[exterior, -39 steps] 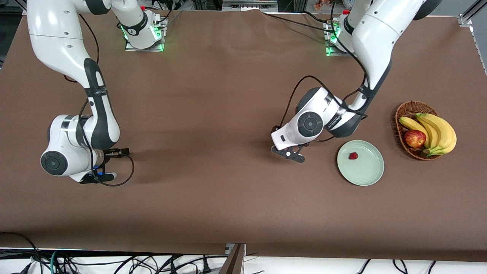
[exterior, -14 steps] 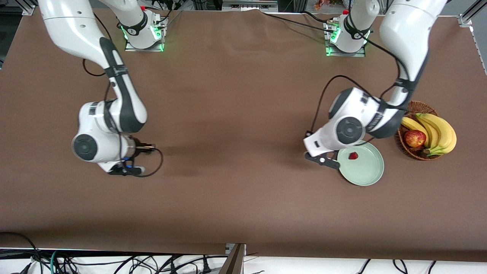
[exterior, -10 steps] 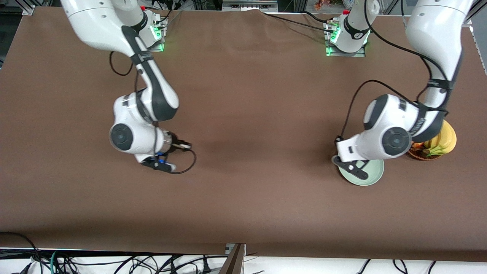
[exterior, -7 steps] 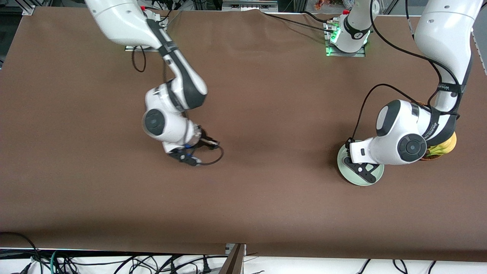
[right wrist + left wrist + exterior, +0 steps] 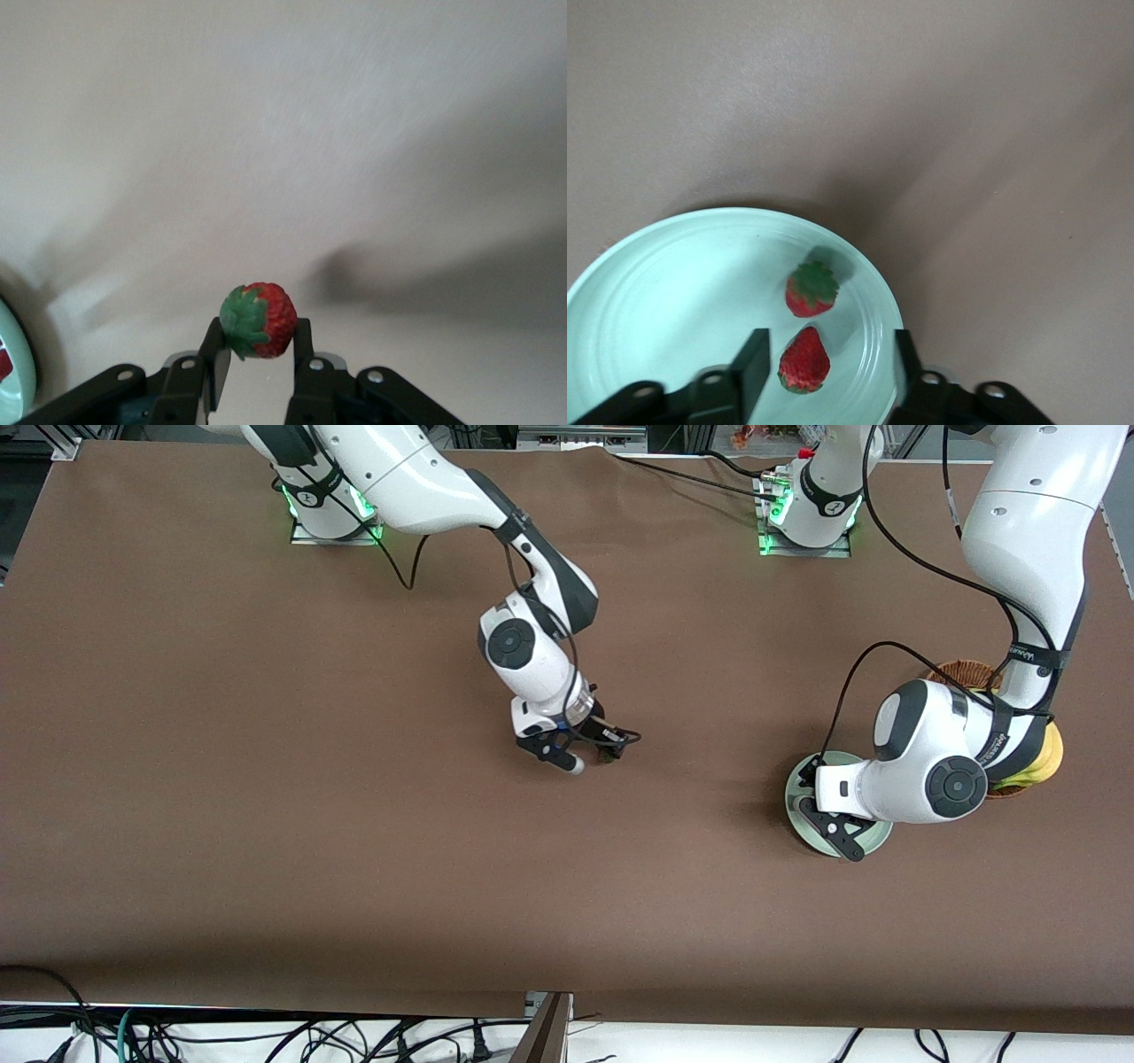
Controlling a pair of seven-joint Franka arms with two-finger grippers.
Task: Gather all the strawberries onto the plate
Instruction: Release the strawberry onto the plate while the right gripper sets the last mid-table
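Note:
The pale green plate (image 5: 795, 808) lies toward the left arm's end of the table, mostly hidden under the left arm. In the left wrist view the plate (image 5: 673, 292) holds two strawberries: one (image 5: 811, 290) with its green cap up, and one (image 5: 804, 361) between the open fingers, touching neither. My left gripper (image 5: 834, 831) (image 5: 828, 365) is open, low over the plate. My right gripper (image 5: 595, 753) (image 5: 257, 341) is shut on a third strawberry (image 5: 259, 320) (image 5: 609, 755), over the bare middle of the table. The plate's edge (image 5: 13, 376) shows in the right wrist view.
A brown wicker basket (image 5: 961, 669) with bananas (image 5: 1050, 751) stands beside the plate, at the left arm's end, largely covered by the left arm. The brown table cover (image 5: 354, 824) stretches toward the right arm's end. Cables hang along the table's near edge.
My left gripper moved from the table's middle to over the plate, where two strawberries now lie instead of one. My right gripper travelled from its end to the table's middle.

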